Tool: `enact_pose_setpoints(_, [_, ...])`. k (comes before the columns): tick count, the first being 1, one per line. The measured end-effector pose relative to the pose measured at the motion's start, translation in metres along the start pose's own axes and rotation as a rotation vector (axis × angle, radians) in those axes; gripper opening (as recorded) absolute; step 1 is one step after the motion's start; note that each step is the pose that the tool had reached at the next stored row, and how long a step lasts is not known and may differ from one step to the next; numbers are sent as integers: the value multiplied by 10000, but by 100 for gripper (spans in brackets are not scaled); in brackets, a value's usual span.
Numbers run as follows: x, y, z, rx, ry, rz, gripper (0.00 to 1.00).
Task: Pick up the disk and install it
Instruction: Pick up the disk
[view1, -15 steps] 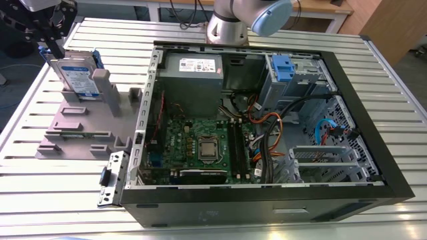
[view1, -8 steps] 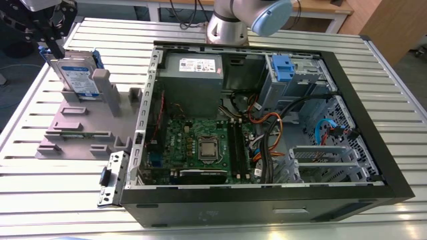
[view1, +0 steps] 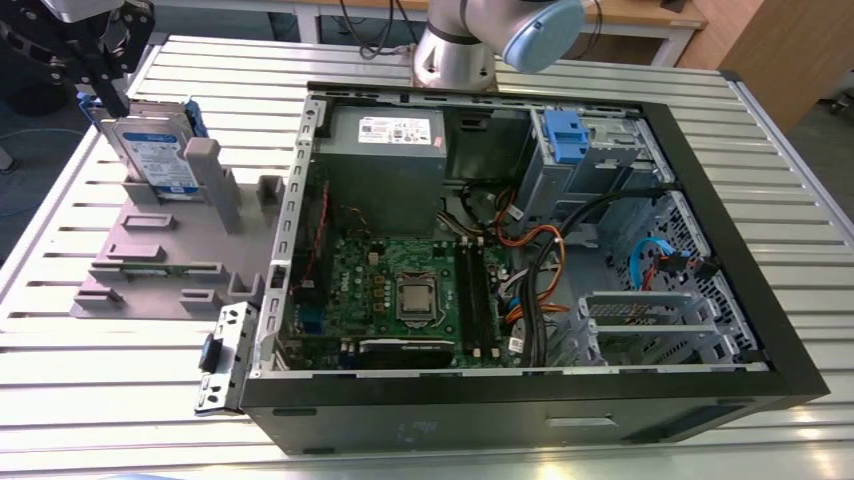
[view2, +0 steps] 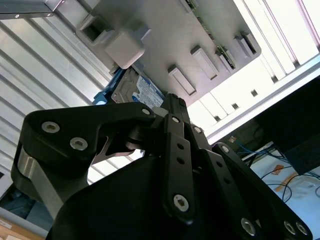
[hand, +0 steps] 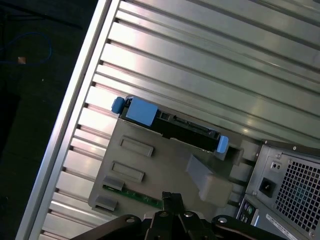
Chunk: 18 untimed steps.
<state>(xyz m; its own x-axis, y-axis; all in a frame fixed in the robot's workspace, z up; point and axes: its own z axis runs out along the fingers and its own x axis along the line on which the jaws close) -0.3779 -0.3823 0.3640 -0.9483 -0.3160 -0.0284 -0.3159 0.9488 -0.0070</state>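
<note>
- Gripper (view1: 110, 100): tips seemingly drawn together, nothing held, poised just above the disk (view1: 150, 150), near its upper corner on the exterior view's left.
- Disk: upright on edge in a slot of the grey stand (view1: 147, 255), on the slatted table (view1: 80, 350) beside the open computer case (view1: 467, 420); not yet lifted.
- Risk of striking the disk's top edge instead of straddling it, if lowered with the tips closed.
- Risk of pinching only the blue bracket (hand: 140, 111) rather than the metal body, with flex and a slipping hold as the likely result.
- Risk of binding against the tall post (view1: 203, 170) just beside the disk, if pulled up at a tilt.
- Risk during installing of snagging on the loose cables (view1: 541, 240) near the drive bay (view1: 567, 135) inside the case.
</note>
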Motion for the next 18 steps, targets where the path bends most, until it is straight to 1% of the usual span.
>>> enact_pose_setpoints(18, [0,0,0,-6,-1,-195,11])
